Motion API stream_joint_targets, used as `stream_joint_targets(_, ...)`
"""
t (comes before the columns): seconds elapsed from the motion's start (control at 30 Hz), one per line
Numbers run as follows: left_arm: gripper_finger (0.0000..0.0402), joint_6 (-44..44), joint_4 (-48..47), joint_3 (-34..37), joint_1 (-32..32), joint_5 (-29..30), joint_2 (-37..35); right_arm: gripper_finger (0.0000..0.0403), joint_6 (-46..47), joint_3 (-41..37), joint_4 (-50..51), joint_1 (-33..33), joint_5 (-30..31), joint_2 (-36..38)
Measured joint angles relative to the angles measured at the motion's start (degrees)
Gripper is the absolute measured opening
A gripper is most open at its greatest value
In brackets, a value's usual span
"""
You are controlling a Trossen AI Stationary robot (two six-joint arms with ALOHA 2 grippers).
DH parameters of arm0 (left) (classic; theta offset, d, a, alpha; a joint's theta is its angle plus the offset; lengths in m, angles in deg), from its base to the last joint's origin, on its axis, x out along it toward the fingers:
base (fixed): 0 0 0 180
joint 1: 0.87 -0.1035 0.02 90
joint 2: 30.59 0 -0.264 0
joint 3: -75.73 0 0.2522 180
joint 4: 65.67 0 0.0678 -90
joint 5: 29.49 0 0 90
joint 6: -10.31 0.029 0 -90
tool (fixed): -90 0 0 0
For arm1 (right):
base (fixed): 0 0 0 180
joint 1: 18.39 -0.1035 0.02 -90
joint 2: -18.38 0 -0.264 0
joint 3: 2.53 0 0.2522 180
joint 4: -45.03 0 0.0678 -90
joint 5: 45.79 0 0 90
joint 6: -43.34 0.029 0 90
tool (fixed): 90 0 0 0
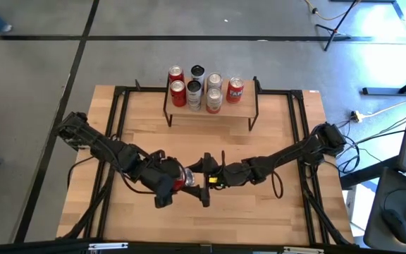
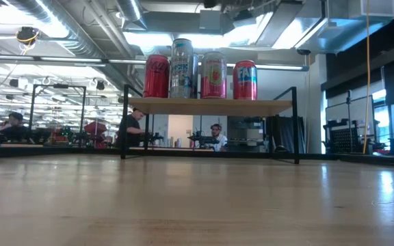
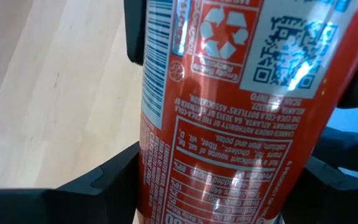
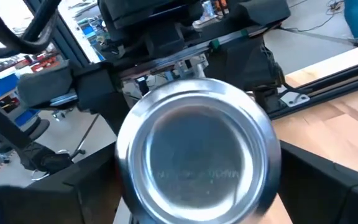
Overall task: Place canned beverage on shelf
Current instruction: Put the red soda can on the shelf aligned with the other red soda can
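Observation:
A red beverage can [image 1: 183, 178] hangs above the middle of the table's near half, with my left gripper [image 1: 177, 181] shut on it. In the left wrist view the can's printed side [image 3: 229, 112] fills the picture. My right gripper [image 1: 201, 176] is open and faces the can's silver bottom end [image 4: 197, 155]. One of its fingers stands on either side of that end, with a gap to the can showing. The shelf [image 1: 247, 109] stands at the table's far edge and carries several cans [image 2: 198, 68]. My left gripper pinches the can's side wall [image 3: 160, 180] between its two fingers, on opposite sides of the can. The fingers slant down from the table's left and lie across the can. The can is lifted clear of the table and lies nearly level, its bottom end toward my right gripper.
A black metal frame [image 1: 118, 113] runs around the tabletop. Bare wood lies between the grippers and the shelf [image 2: 211, 106]. Black cables trail from both arms [image 1: 280, 187]. In the low view, people sit at desks in the room behind the shelf.

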Motion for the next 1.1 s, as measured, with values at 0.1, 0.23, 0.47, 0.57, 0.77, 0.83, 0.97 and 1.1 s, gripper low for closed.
stream_joint_targets(0.1, 0.0269, 0.02, 1.02, 0.00, 0.01, -0.12, 0.00, 0.0336, 0.16, 0.00, -0.77, 0.41, -0.78, -0.35)
stream_joint_targets(0.23, 0.0269, -0.07, 0.31, 0.00, 0.02, -0.19, 0.04, 0.0282, 0.64, 0.00, -1.37, 0.80, -1.80, -1.03)
stream_joint_targets(0.47, 0.0336, 0.12, 0.72, 0.02, 0.29, 1.31, 0.04, 0.0276, 0.31, 0.00, -1.36, 0.82, -1.13, -0.91)
stream_joint_targets(0.57, 0.0369, 1.71, 0.41, -0.02, 1.05, 1.52, -0.85, 0.0276, 0.19, -0.17, 1.08, 0.82, -1.09, -0.39)
stream_joint_targets(0.77, 0.0389, 1.25, -0.02, -0.02, 4.04, 3.55, -6.77, 0.0276, 0.24, -0.09, 11.22, 0.74, -1.03, 5.99)
stream_joint_targets(0.83, 0.0390, 1.21, -0.16, -0.02, 5.67, 6.86, -9.42, 0.0276, 0.23, -0.09, 14.41, 0.76, -0.98, 8.24)
stream_joint_targets(0.97, 0.0390, 0.72, -0.14, -0.02, 8.27, 10.77, -13.81, 0.0276, -0.08, -0.13, 18.82, 0.78, -0.93, 13.42)
stream_joint_targets(1.1, 0.0391, -0.23, 2.82, -0.02, 9.48, 11.89, -16.66, 0.0276, -0.47, -0.09, 21.95, 0.78, 0.25, 19.00)
